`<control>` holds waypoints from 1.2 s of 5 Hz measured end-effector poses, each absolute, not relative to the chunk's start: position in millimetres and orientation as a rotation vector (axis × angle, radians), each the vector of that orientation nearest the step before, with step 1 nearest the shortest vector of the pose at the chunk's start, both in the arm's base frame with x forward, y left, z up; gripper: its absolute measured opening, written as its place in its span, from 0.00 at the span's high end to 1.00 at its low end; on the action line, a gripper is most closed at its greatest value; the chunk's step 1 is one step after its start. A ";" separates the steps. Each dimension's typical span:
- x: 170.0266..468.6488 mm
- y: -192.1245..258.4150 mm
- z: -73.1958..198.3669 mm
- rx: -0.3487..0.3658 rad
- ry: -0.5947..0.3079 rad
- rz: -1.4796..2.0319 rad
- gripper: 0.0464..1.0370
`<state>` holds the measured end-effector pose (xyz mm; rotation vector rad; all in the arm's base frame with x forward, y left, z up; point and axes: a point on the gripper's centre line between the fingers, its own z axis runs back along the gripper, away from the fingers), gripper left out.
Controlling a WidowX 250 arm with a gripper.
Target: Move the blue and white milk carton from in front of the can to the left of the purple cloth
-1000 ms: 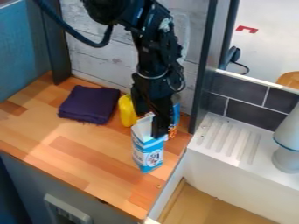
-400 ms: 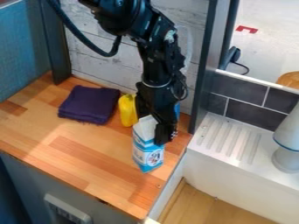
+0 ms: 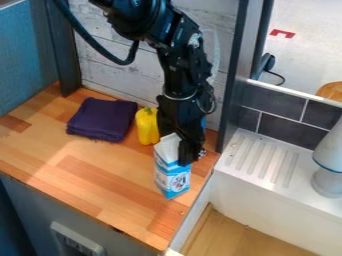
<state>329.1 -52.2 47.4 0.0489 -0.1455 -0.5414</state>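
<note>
While the black metal two-finger gripper (image 3: 188, 159) is at its top, the white-and-blue printed carton (image 3: 172, 177) stands upright, at four o'clock on the brown wooden counter (image 3: 87, 182); gripper's opening I cannot tell.

Carton (image 3: 172, 179), pincer (image 3: 192, 158) shifted slightly toward sink (image 3: 264, 212).

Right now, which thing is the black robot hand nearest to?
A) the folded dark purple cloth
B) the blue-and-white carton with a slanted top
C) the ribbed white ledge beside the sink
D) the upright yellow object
B: the black robot hand is right at the upper part of the blue-and-white carton, while the folded dark purple cloth lies farther off.
</note>
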 end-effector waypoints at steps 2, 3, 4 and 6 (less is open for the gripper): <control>316.7 -33.6 98.1 0.014 -0.255 -0.494 0.21; 301.1 -0.3 120.5 0.020 -0.287 -0.382 0.21; 287.8 51.2 123.3 0.019 -0.272 -0.208 0.21; 282.3 113.5 79.8 0.014 -0.171 0.003 0.21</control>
